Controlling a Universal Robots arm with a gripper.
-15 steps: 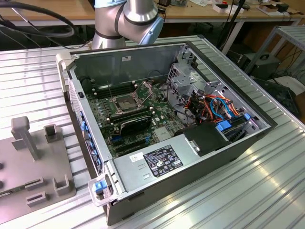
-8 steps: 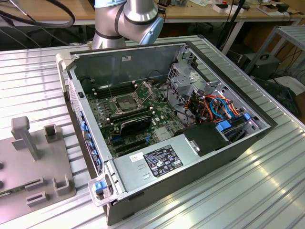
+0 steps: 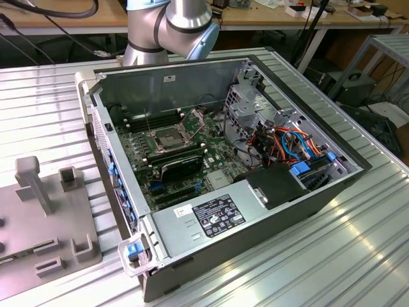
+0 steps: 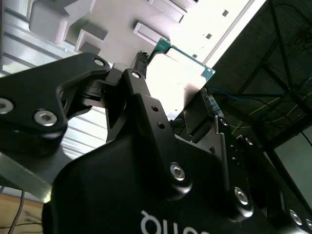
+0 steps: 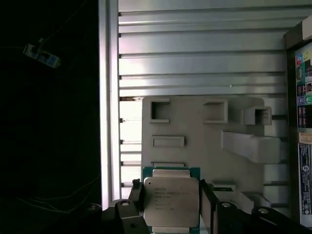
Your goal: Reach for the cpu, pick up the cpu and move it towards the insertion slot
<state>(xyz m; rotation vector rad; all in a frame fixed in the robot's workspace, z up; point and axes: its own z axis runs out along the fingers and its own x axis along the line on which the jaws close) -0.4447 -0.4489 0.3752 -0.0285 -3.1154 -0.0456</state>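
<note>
We have the gripper (image 5: 171, 207) clamped on the cpu (image 5: 170, 197) by two opposite edges, holding it over the grey fixture plate (image 5: 204, 131) beside the open computer case (image 3: 268, 211). The insertion slot (image 3: 167, 137) lies inside, on the board. In our judgement the carry calls for a level chip, an unchanged grip and safe clearance over the case wall.

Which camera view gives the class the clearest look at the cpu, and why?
The first wrist view: the cpu faces the camera, its silvery lid in plain sight, held in the gripper. The second wrist view catches it at a slant, washed out by glare, green edge showing. The exterior view takes in the insertion slot.
</note>
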